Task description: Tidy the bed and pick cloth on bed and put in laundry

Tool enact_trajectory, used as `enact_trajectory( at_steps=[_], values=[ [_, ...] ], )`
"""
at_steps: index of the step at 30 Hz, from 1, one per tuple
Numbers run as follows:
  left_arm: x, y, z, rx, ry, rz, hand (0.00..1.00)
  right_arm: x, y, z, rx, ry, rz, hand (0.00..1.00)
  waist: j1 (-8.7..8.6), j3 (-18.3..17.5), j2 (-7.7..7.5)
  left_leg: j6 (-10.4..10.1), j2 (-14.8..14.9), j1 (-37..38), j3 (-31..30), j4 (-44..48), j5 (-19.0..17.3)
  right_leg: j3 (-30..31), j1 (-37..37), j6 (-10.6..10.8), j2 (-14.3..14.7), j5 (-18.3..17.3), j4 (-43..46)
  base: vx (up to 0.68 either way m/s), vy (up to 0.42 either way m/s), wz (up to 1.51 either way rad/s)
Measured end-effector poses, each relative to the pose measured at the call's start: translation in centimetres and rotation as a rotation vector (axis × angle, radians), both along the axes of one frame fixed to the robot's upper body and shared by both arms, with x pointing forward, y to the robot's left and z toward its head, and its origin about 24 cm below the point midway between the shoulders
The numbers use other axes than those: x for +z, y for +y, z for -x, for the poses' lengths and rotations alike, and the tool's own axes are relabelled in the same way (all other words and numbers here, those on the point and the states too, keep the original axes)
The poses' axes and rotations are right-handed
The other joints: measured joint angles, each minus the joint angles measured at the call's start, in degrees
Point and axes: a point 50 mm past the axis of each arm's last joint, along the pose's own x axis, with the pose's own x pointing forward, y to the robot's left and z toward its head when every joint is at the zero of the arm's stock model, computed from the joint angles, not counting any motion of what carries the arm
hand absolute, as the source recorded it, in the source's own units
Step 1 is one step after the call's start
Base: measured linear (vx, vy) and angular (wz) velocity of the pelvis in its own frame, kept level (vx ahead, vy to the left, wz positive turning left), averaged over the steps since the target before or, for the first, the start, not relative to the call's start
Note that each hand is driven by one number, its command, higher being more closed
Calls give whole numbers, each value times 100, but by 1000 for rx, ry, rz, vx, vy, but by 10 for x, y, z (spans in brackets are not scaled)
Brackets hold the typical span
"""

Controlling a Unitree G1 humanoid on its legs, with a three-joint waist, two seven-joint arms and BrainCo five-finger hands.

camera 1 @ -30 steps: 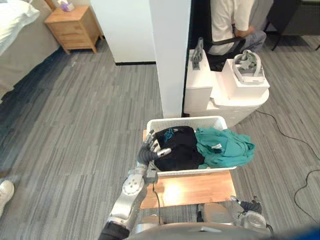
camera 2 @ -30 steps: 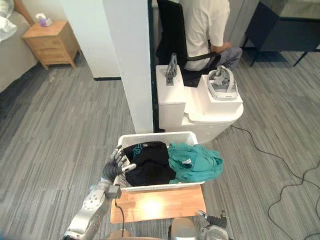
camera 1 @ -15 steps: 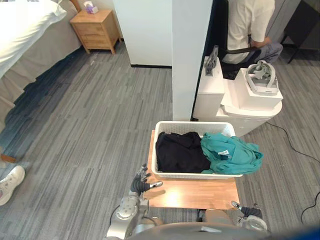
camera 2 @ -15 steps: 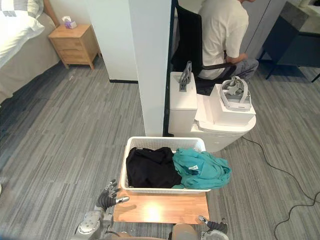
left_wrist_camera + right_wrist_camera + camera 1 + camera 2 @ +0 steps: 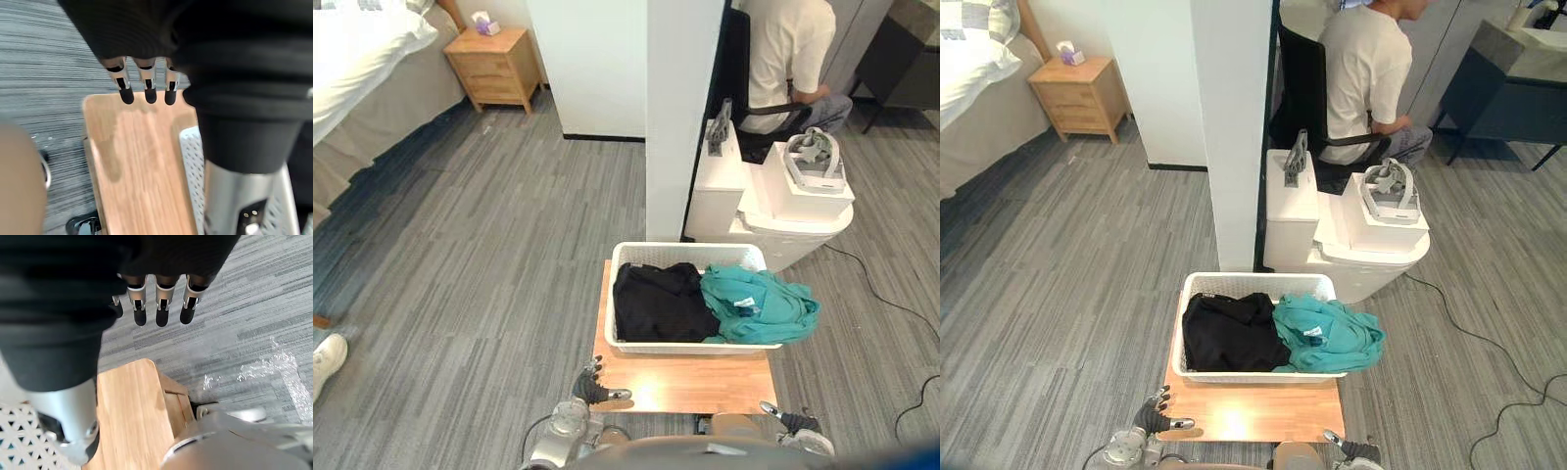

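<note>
A white laundry basket [image 5: 685,248] stands on a low wooden stand [image 5: 685,384] in front of me. A black cloth [image 5: 658,304] fills its left half. A teal cloth [image 5: 756,306] lies in the right half and spills over the right rim. My left hand [image 5: 594,389] hovers at the stand's near left corner, open and empty; its straight fingers [image 5: 146,92] hang above the wood. My right hand [image 5: 791,421] is low by the stand's near right corner, fingers [image 5: 161,308] straight over the floor, holding nothing. The bed [image 5: 357,69] with white bedding lies far off at the upper left.
A white pillar [image 5: 680,108] rises just behind the basket. White units [image 5: 798,191] with a headset on top stand to its right, and a person [image 5: 793,44] sits on a chair behind them. A wooden nightstand [image 5: 494,64] is beside the bed. A shoe [image 5: 323,360] shows at the left edge.
My left hand has drawn back from the black cloth in the basket down to the stand's near left corner. The camera has shifted, bringing more of the room into view.
</note>
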Motion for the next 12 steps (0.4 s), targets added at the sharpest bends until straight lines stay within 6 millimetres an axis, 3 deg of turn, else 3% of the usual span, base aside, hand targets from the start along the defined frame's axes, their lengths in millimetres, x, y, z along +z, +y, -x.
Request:
enact_trajectory(
  at_steps=[7, 12],
  values=[
    [-10, 8, 11, 200, 132, 36, 0, -2, 3, 2, 81, 21, -44, 0, -33, -16, -29, -15, 13, 49, 33, -8, -9, 36, 27, -1, 23, -1, 0, 3, -2, -2],
    [-13, 8, 14, 245, 155, 55, 0, -3, 4, 4, 102, 49, -51, 0, -30, -8, -43, -25, 20, 146, 59, -22, -14, 50, 108, -3, 31, -3, 0, 1, -1, -1]
  ],
)
